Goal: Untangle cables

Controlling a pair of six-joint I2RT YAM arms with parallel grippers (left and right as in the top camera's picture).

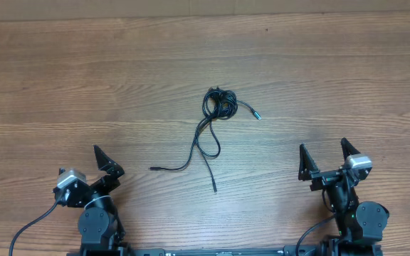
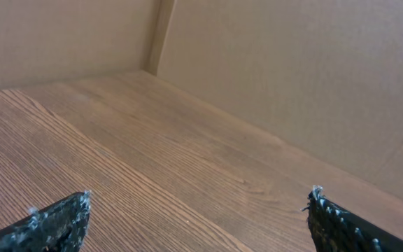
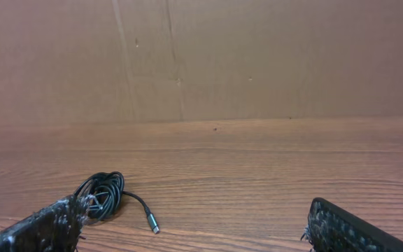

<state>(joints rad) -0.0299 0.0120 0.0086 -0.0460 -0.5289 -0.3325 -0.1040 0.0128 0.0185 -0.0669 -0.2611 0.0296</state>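
So, table (image 1: 62,71): the wood-grain top is filling the whole overhead view, and everything is sitting on it.
cardboard wall (image 3: 257,56): plain brown board is standing along the far edge and showing up in both wrist views.
left gripper (image 1: 107,162): it's hanging over the near-left part of the table with its claw released and gripping nothing. Its own camera is showing only bare wood between the tips (image 2: 198,199).
right gripper (image 1: 324,146): it's sitting near-right, claw released too, with nothing between the fingers (image 3: 196,206). It's keeping well apart from the cords.
cables (image 1: 218,107): thin black cords are lying around mid-table, farther out than both arms, and nothing is touching them.
coil (image 3: 103,190): the tangled bundle is sitting at the far end of the mess.
tails (image 1: 155,168): two loose ends are trailing back toward the robot, one curving left and one running nearer.
plug (image 1: 257,114): a bluish tip is sticking out to the right of the coil.
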